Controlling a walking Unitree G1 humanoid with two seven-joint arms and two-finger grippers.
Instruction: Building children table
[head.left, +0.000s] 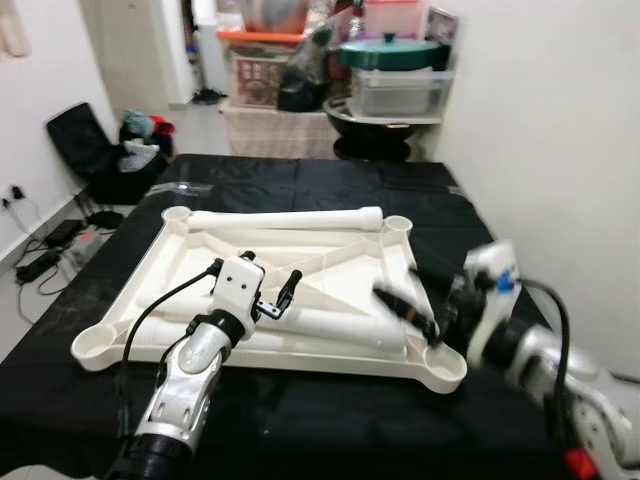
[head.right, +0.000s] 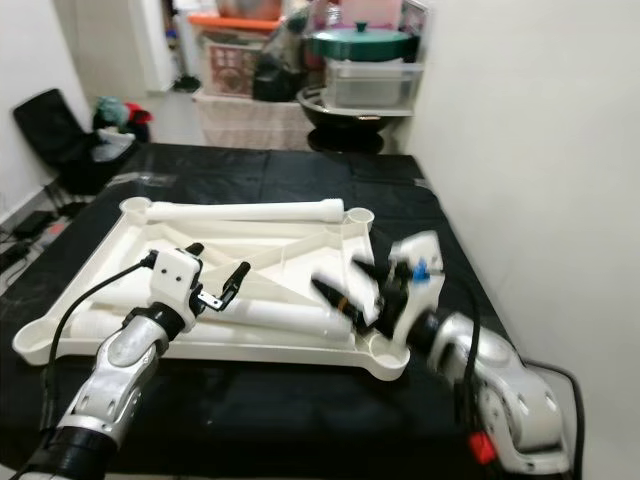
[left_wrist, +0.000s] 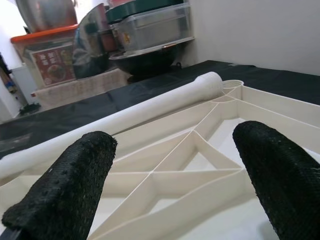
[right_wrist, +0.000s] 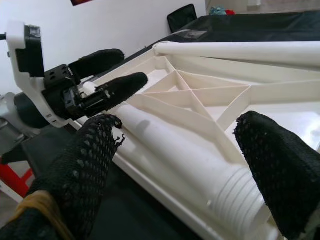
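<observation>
A white plastic table top (head.left: 140, 280) lies upside down on the black-covered table (head.left: 330, 410), with round leg sockets at its corners. One white leg tube (head.left: 290, 218) rests along its far edge. Another leg tube (right_wrist: 200, 170), threaded at one end, lies inside the frame near the front. My left gripper (head.left: 254, 278) hovers open over the front-left part of the ribs (left_wrist: 200, 150), holding nothing. From the right, my right gripper (head.left: 405, 308) reaches in open and blurred, its fingers (right_wrist: 85, 170) above the threaded end of the near leg tube.
Stacked storage boxes and a green-lidded pot (head.left: 390, 55) stand behind the table. At the back left is a black chair (head.left: 85, 145). Cables (head.left: 50, 250) lie on the floor at the left. A white wall (head.left: 560, 150) runs close along the right side.
</observation>
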